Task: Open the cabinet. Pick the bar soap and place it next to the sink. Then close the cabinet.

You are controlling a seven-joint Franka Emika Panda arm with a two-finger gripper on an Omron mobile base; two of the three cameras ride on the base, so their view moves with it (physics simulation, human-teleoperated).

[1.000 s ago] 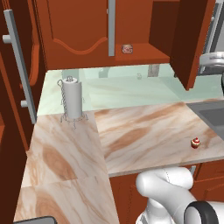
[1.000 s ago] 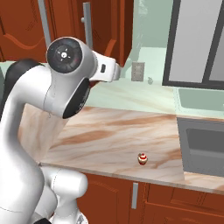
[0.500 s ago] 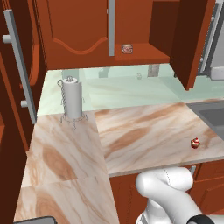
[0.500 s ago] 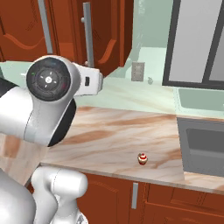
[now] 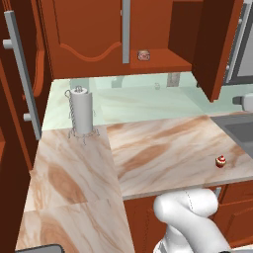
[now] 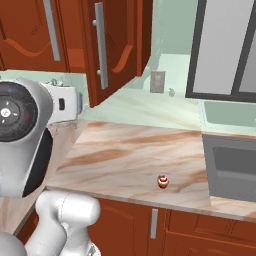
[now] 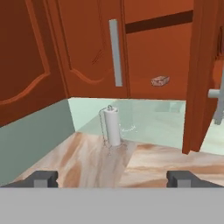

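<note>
One door of the cabinet (image 5: 217,44) stands swung out, and its bottom edge hangs over the back of the counter (image 5: 163,148). Inside, the bar soap (image 7: 160,80) lies on the low shelf, near the front edge, with bare shelf on both sides of it. The gripper (image 7: 111,178) is spread wide and holds nothing; its two dark tips sit low in the hand view, well apart from the soap. A paper towel holder (image 5: 80,112) stands by the back wall below the shut door. A small red-and-white cupcake thing (image 6: 163,181) sits near the counter's front edge. The sink (image 6: 234,165) is cut off at the side. The arm's big white elbow hides part of the counter in the right base view.
</note>
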